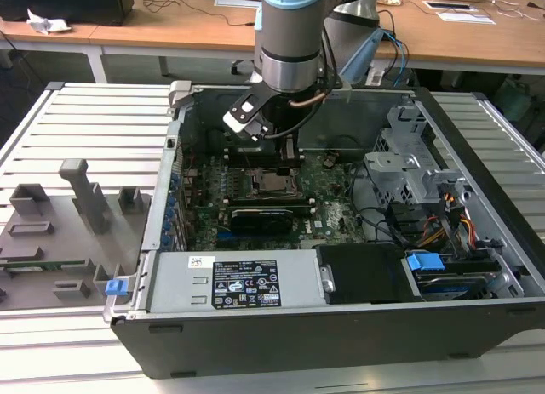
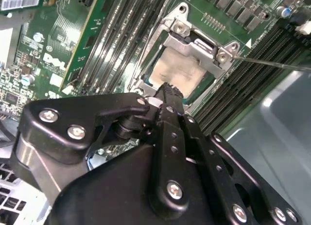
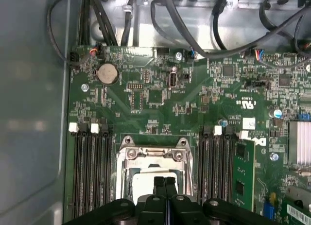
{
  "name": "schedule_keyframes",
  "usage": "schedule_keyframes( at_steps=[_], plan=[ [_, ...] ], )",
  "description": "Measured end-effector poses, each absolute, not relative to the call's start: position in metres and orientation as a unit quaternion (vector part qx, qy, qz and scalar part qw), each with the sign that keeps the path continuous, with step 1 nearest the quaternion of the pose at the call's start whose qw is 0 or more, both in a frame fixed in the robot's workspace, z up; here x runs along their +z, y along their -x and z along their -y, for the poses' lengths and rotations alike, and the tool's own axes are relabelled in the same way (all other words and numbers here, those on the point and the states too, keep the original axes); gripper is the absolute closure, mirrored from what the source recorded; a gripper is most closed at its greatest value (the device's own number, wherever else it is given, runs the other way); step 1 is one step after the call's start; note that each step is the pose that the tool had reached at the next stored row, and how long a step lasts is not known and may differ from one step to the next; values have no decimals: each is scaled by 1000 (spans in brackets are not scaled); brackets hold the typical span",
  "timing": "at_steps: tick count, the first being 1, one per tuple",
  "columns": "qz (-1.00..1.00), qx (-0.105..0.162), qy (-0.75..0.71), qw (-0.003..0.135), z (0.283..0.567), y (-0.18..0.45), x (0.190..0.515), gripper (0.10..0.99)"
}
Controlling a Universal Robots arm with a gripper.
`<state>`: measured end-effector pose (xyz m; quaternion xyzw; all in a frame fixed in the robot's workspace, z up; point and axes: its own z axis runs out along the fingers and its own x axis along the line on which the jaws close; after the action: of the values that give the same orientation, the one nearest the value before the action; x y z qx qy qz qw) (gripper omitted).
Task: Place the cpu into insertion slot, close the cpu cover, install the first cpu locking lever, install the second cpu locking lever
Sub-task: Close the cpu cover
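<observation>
The cpu [image 2: 177, 69] lies flat in the insertion slot [image 1: 274, 183] on the green motherboard, its silver-grey top [image 3: 143, 182] partly hidden by my fingers. The cpu cover [image 2: 194, 40], a silver frame, lies down around the chip, and its hinge end [image 3: 151, 154] shows in the first wrist view. A thin wire locking lever [image 2: 272, 63] sticks out over the memory slots. My gripper [image 3: 164, 182] hangs just over the chip's edge with both fingers pressed together and nothing between them. It also shows in the second wrist view [image 2: 165, 91] and the exterior view [image 1: 288, 160].
Black memory slots [image 3: 90, 171] flank the socket on both sides, with a green memory module [image 3: 242, 179] in one. A long black expansion card [image 1: 268, 215] lies in front of the socket. Cables [image 3: 194, 25] run along the case wall, and drive cages [image 1: 409, 168] stand at the exterior view's right.
</observation>
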<state>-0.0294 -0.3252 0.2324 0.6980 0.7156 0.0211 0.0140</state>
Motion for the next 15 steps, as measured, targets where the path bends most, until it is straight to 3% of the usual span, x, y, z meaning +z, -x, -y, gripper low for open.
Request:
schedule_keyframes(
  at_steps=[15],
  plan=[
    [-716,21,-698,14,325,49,228,980]
  ],
)
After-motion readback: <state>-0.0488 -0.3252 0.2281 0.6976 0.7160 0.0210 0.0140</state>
